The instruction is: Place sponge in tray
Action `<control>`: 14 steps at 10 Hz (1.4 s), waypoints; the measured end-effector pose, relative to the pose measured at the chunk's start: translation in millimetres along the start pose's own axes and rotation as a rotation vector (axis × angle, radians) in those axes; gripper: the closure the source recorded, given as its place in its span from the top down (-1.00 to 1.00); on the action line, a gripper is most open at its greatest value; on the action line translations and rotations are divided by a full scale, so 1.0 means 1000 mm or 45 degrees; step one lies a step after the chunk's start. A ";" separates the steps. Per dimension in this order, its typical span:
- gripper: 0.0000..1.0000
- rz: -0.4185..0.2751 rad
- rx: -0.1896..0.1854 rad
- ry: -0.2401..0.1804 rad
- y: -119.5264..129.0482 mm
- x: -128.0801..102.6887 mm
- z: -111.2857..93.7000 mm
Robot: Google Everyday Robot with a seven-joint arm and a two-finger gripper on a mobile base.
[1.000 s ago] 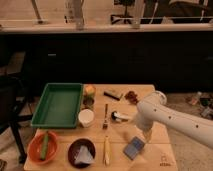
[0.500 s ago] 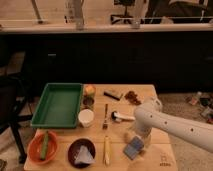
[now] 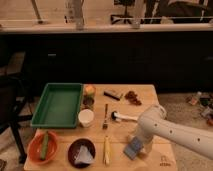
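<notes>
Sponge (image 3: 132, 148) outside green tray (image 3: 59, 105), on table (image 3: 120, 136); claw (image 3: 143, 143) at it, grip state cannot tell.

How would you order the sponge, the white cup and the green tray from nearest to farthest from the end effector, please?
The end effector hangs low at the front right of the camera view.
1. Sponge: right beside it, front right.
2. White cup: in the middle, further left in the view.
3. Green tray: back left.
</notes>
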 end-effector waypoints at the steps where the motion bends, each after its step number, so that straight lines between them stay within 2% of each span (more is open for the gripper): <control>1: 0.60 0.008 0.014 -0.002 0.001 0.002 0.000; 2: 0.57 0.003 0.017 -0.015 -0.001 0.002 0.003; 3: 0.41 -0.001 0.020 -0.025 -0.003 0.003 0.004; 10: -0.94 -0.016 -0.031 -0.038 -0.005 -0.002 0.009; 11: -1.00 -0.006 -0.024 -0.033 -0.008 0.001 0.003; 14: -1.00 -0.005 0.010 -0.010 -0.027 0.013 -0.021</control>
